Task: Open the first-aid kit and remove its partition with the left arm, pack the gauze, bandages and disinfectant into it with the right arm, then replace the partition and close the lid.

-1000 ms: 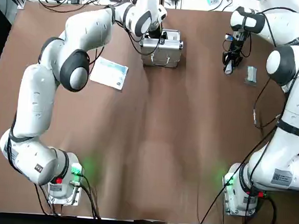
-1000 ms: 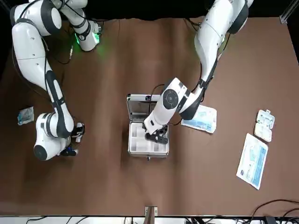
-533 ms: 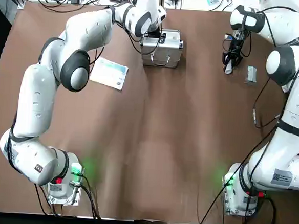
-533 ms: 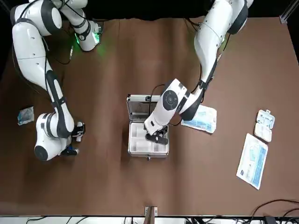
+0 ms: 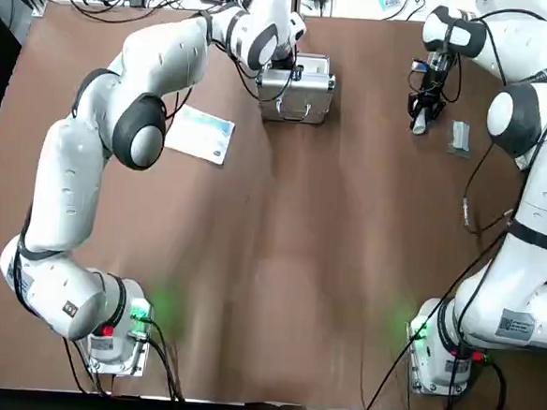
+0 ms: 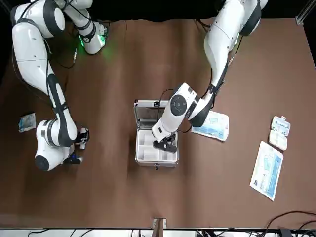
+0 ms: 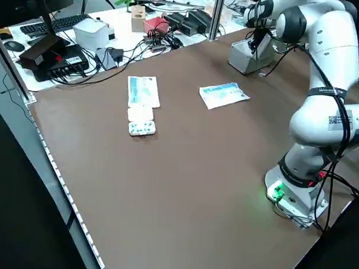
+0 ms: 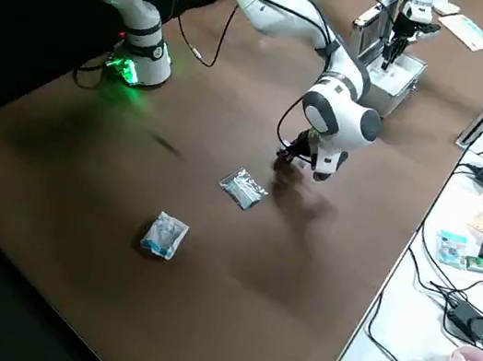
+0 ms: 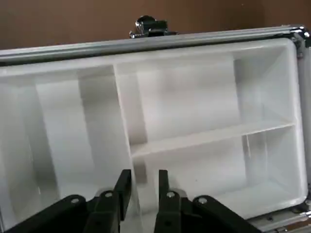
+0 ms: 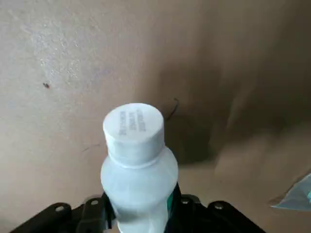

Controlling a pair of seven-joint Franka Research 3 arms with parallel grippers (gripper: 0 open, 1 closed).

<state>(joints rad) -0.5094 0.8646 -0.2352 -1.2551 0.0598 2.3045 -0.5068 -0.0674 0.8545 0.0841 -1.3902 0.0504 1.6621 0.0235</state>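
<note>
1. First-aid kit [image 6: 157,163]: a boxy silver aluminium case standing open on the desk [image 6: 197,197], with metal edges and a shiny latch [image 9: 150,26] on the side away from the robot. Its lid [image 5: 273,109] stands raised on the robot's side, with a wire loop handle [image 5: 294,116] on its outer face.
2. Inside the kit sits the partition [image 9: 189,141], a glossy white tray; thin walls part one broad section from two smaller ones.
3. Above the kit, the left hand [image 9: 146,174] has its fingers apart, straddling a wall of the partition, apparently without pinching it, though the angle makes contact hard to judge.
4. Well to the robot's right of the kit, the right hand [image 10: 142,191] grips the disinfectant [image 10: 138,177], a white bottle. Rows of print on its cap [image 10: 133,124] are too small to read.
5. Just left of the kit lies a blue-and-white packet [image 6: 212,126]; farther left are a long packet [image 6: 266,170] and a white plastic case [image 6: 280,132]. Their printing is illegible.
6. Two small pouches, one silvery [image 8: 243,187], one bluish [image 8: 163,235], lie right of the kit.
</note>
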